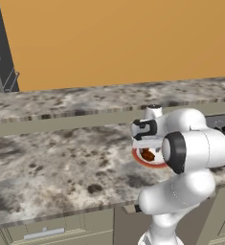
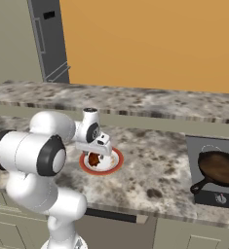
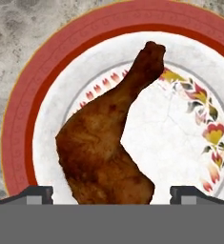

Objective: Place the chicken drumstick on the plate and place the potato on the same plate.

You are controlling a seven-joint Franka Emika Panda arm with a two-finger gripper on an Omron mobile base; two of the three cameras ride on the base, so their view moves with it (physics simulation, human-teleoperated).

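Plate (image 3: 23, 124), red-rimmed and sitting on the speckled counter (image 1: 61, 162), is your landmark: the chicken drumstick (image 3: 108, 147) lies over its white middle, thick end low between the gripper (image 3: 111, 193) tips and thin end slanting up toward the flower pattern. You see the two tips spread wide, one at each side of the meat and neither touching it, with the frying pan (image 2: 220, 168) well off to the plate's right

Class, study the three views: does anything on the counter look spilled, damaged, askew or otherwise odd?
Nothing stands out. The chicken drumstick sits over the plate between the fingers, the plate lies flat and whole on the counter, and the frying pan sits on its burner.
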